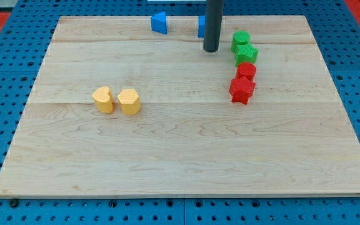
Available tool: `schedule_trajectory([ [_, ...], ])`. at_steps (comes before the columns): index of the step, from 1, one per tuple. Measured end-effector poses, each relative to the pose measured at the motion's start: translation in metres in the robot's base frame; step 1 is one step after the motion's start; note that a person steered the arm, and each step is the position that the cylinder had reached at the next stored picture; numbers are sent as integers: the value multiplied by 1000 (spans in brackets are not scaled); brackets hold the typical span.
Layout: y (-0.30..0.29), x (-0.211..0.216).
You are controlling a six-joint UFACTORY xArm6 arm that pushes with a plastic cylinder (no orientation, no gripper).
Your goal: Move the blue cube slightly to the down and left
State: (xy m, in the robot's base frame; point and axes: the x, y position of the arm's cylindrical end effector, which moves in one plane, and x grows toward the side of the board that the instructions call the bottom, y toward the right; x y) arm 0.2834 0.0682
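Your blue cube sits at the worktop's top edge, half hidden behind my tip. No pincer here. Go around its upper right, then push gently down-left.

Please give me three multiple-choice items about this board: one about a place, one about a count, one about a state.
1. Where is my tip?
A. just right of the blue cube
B. between the yellow blocks
C. at the view's bottom

2. How many red blocks are there?
A. one
B. two
C. four

3. How do the two yellow blocks stand?
A. stacked
B. side by side
C. far apart

Key: 1 A, the rod partly hides the cube's right side. 2 B, red block and red block. 3 B, yellow block stands beside yellow block.
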Motion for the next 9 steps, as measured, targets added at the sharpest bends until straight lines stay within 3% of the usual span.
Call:
schedule_trajectory([
  [3, 32, -90],
  [4, -25, -83],
  [5, -95, -48],
  [6, -100, -37],
  [8, -32, -52],
  [9, -56, -27],
])
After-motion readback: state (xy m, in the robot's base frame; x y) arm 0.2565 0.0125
